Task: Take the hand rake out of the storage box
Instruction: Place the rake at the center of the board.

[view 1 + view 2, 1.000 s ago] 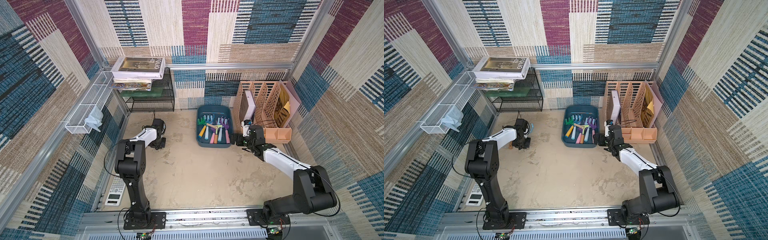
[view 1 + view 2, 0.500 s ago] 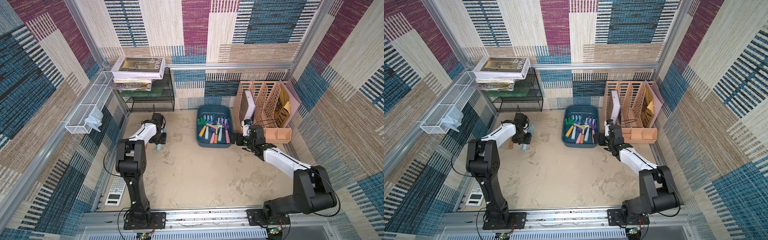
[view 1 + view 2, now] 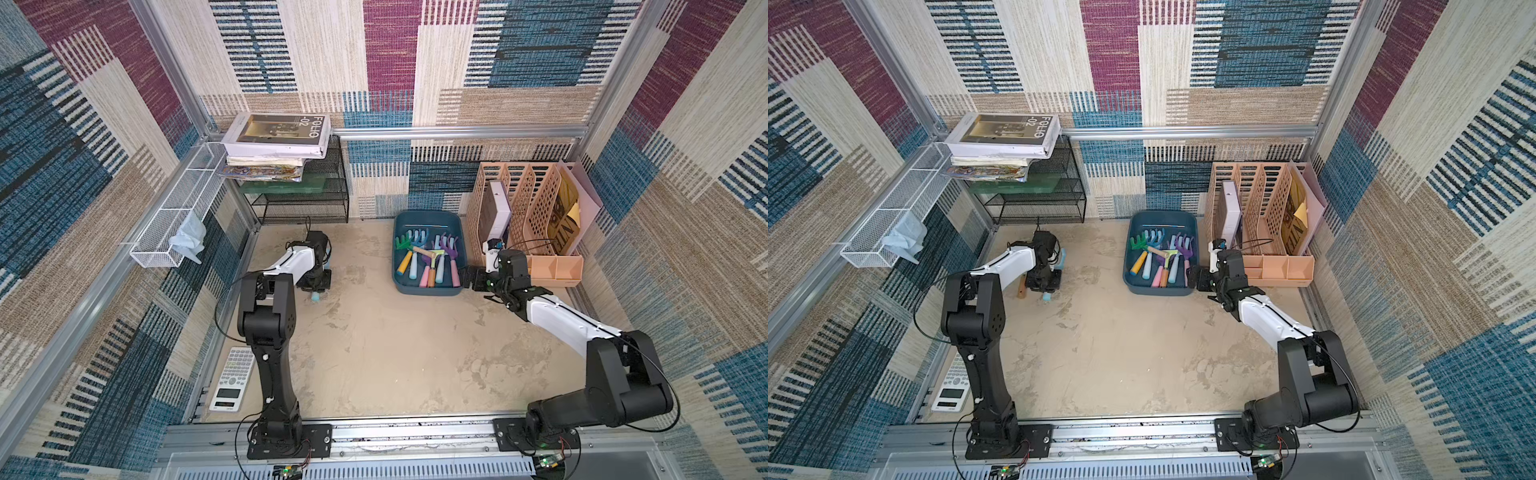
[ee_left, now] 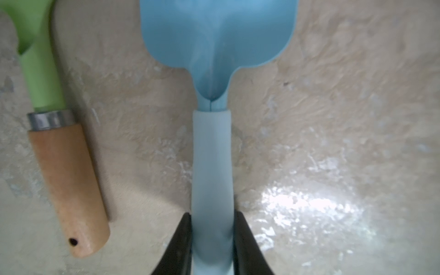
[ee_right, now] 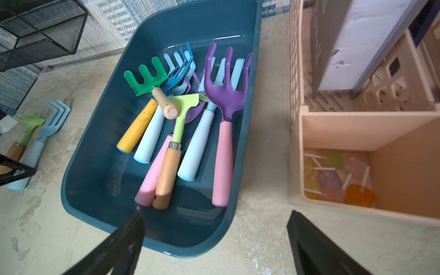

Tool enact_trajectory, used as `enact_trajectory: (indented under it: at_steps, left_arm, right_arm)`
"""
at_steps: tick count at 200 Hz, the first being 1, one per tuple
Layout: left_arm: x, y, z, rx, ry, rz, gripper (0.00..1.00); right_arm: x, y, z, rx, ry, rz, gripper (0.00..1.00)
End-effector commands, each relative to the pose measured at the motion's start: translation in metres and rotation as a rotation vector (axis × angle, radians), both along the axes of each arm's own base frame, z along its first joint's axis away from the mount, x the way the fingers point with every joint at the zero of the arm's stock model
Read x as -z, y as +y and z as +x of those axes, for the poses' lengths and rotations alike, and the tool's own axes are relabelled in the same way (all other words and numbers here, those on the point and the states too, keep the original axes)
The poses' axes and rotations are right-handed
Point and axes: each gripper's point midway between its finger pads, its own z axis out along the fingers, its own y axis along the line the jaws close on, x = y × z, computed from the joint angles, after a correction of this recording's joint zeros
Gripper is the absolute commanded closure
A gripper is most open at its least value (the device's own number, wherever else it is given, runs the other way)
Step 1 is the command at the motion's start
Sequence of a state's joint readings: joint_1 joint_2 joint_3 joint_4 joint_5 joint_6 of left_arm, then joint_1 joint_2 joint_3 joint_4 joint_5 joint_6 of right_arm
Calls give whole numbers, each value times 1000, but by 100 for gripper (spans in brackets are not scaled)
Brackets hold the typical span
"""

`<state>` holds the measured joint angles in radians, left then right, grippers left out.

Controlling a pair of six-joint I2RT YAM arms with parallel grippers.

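Left pincer (image 4: 213, 215) is clamping the pale handle of a light blue hand rake (image 4: 212, 154), its black jaws pressing both sides near the butt end. In a top view this pincer (image 3: 1044, 282) is sitting low at the tabletop (image 3: 1121, 353), well to the left of the storage box (image 3: 1158, 291). The rake is lying outside the box, tines pointing toward the back wall. It is just beside a green rake (image 4: 64, 171) with a wooden handle, the two roughly parallel and not touching. Cannot tell whether the blue one is resting on the surface or riding just off it. Right pincer (image 5: 216, 213) is hanging wide open and holding nothing. One jaw is hovering over the near corner of the teal box, the other over bare tabletop between the box and the peach file organiser (image 5: 333, 128). The box is holding a jumble of hand rakes. Among them are a purple rake (image 5: 226, 92) with a pink handle and a lime-green tool (image 5: 181, 112) with a wooden handle lying across the heap.
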<state>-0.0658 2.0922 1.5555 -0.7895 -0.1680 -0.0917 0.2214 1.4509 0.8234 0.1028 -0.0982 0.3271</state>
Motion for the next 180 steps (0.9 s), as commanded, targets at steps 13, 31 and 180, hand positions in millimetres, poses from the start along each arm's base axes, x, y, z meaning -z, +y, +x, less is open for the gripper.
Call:
enact_trajectory:
  at_steps: [13,31,180]
  left_arm:
    - [1,13,-9,-53,36,38,81]
    - [0,13,-10,-55,34,31,79]
    - [-162,-193,33,187,-415,-355,31]
  right_arm:
    - [-6,0,2,3,-24,-2,4]
    - [-7,1,3,-2,-27,2,4]
    - [-6,1,3,-4,-28,0,5]
